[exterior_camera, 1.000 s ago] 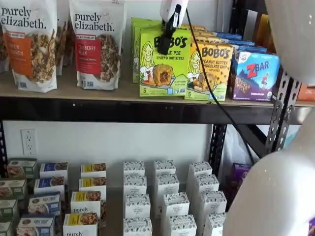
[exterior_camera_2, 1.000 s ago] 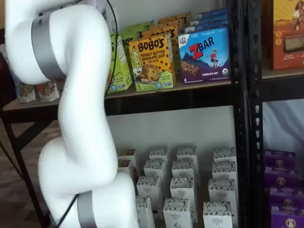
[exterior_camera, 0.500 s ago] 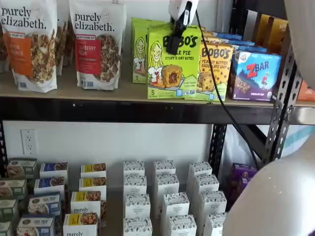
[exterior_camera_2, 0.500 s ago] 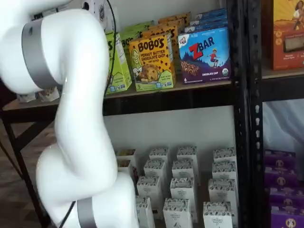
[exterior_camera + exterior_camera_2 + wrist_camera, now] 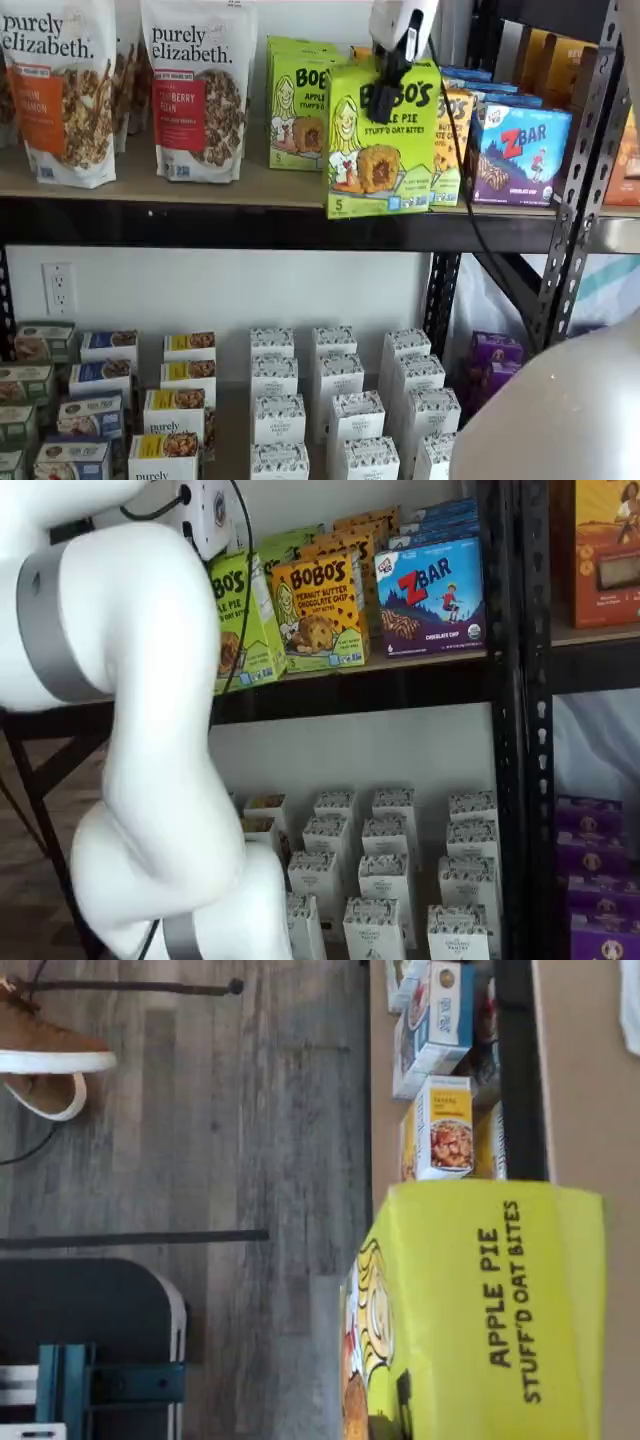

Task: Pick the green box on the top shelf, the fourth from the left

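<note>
The green box [image 5: 383,140] is a lime-green Bobo's Apple Pie carton, upright. My gripper [image 5: 388,88] is shut on its top edge, one black finger showing down its front. The box is out of its row, at the front of the top shelf [image 5: 200,186], and its lower edge overlaps the black front beam. In a shelf view the box [image 5: 238,620] shows partly behind my white arm [image 5: 150,730]. The wrist view shows the box's face [image 5: 480,1310] close up, above the floor.
More green Bobo's cartons [image 5: 296,105] stand behind. The yellow peanut butter carton [image 5: 320,605] and blue ZBar box [image 5: 430,595] stand to the right, granola bags [image 5: 195,90] to the left. A black upright [image 5: 575,230] stands at the right. Small white cartons [image 5: 340,410] fill the lower level.
The gripper has moved the green box forward and to the right, out of its row to the shelf's front edge. A green carton behind it now shows.
</note>
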